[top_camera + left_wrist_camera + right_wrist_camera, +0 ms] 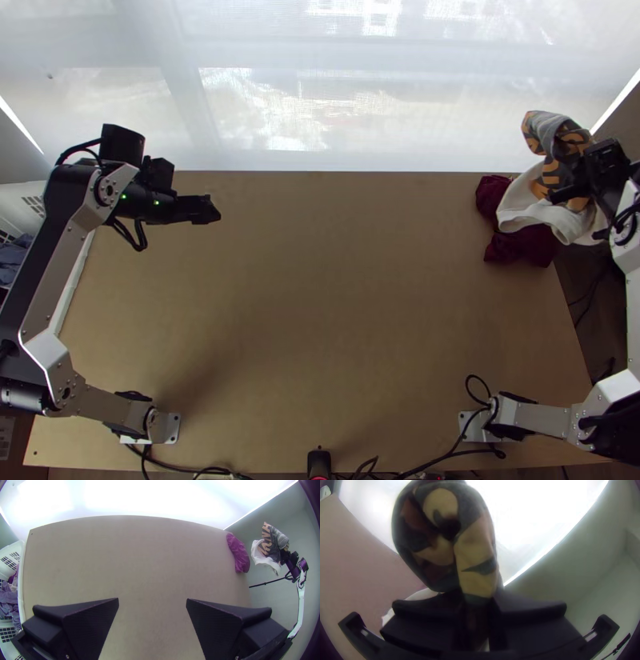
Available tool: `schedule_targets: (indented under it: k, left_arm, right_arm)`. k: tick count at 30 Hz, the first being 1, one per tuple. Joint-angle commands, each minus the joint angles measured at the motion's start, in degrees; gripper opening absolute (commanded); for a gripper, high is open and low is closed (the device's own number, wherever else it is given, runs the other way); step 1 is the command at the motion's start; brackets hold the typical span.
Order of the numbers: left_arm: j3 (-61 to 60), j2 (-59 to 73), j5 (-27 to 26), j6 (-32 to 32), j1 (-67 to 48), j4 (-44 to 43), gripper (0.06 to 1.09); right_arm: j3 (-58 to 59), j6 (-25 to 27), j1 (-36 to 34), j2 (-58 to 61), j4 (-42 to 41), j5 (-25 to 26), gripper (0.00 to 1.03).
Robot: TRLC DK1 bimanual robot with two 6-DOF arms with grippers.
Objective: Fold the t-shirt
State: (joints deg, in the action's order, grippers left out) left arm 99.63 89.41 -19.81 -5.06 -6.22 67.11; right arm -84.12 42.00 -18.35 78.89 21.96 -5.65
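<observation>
Pinches the bunched t-shirt (552,168) in the right end effector (477,606); holds the left end effector (152,603) spread. Seems barely begun, with flattening and folding to do.

TXT: none legible | gray/wht cloth (518,205): orange ltrs (265,547), crumpled, unreadable | wht label (6,438): print too sm.
</observation>
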Motion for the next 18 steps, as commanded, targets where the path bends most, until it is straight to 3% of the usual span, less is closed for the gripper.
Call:
schedule_targets:
  k: [1, 10, 14, 18]
  left_arm:
    - [-4.5, -4.0, 0.2, 0.1, 1.1, -0.1, 1.04]
    - [-7.9, -6.3, 0.2, 0.4, 1.5, -0.1, 1.04]
    - [-8.1, -6.5, 0.2, 0.5, 1.9, 0.2, 1.04]
    - [-8.1, -6.5, 0.3, 0.5, 2.7, 0.3, 1.04]
  right_arm:
    - [0.7, 3.3, -13.0, 2.9, -2.4, -5.2, 0.03]
    - [1.5, 7.9, -20.8, 13.6, -11.3, -6.0, 0.03]
    - [2.6, 7.9, -20.0, 17.0, -12.4, -6.0, 0.03]
    - [6.3, 6.4, -13.8, 18.0, -12.6, -5.5, 0.03]
